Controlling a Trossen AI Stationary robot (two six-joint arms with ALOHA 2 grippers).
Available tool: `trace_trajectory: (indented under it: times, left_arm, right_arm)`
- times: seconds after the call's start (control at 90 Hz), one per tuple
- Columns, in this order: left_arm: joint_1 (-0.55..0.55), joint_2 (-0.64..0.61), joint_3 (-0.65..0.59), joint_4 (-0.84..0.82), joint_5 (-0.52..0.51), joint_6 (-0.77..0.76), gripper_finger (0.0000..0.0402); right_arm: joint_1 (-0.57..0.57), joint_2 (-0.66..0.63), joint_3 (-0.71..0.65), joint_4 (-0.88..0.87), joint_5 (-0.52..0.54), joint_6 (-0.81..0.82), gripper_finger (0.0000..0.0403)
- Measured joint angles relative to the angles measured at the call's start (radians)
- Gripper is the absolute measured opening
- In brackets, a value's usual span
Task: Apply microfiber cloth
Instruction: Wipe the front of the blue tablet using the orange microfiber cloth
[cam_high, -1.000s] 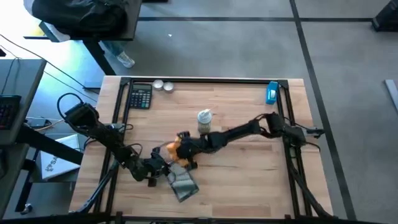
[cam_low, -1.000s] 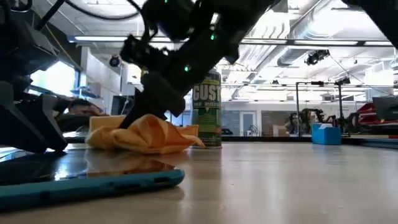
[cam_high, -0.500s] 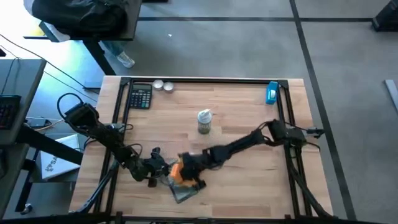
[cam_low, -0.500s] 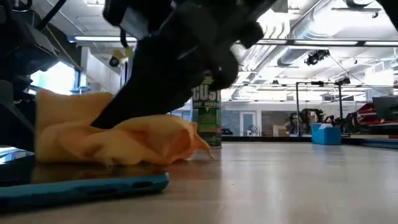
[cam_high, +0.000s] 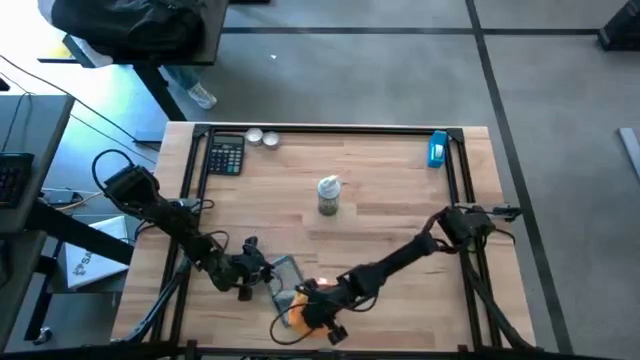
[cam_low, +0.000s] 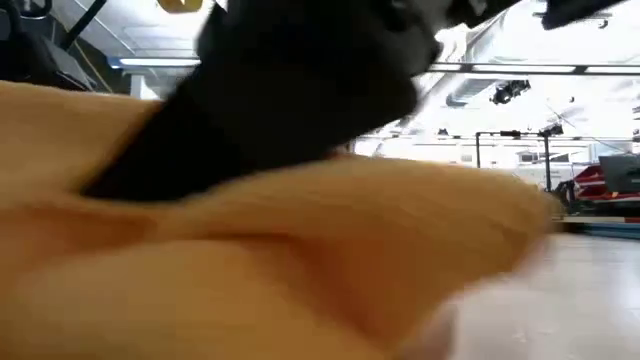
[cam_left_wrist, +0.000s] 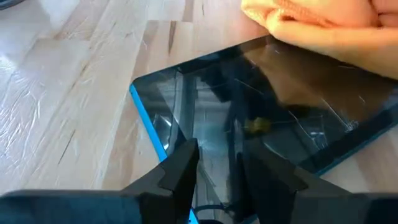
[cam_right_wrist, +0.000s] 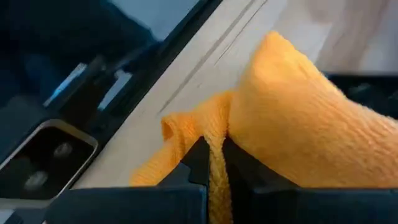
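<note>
Looking from your left: left tool sits at the near left of the worktop, fingers narrowly parted over the corner of the dark glossy tablet, blue edge; whether they grip it, cannot tell. Microfiber cloth: bright orange, soft, bunched into folds, lying on the tablet's near end close to the worktop's front edge. Right tool clamps a fold of the cloth between its fingers, pressing down from above. Cloth fills the low view. You have bare worktop to the right; spray can, calculator, blue object sit well behind.
</note>
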Motion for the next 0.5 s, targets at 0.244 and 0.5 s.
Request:
trace_trajectory:
  times: [0.244,0.5]
  left_arm:
    - [0.028,-0.146,0.094,-0.199,0.065,0.160,0.0114]
    - [-0.046,-0.372,0.267,-0.554,0.143,-0.032,0.0114]
  right_arm:
    - [-0.014,0.003,0.000,0.076,0.068,-0.084,0.0000]
    - [-0.026,0.034,0.000,0.083,0.073,-0.072,0.0000]
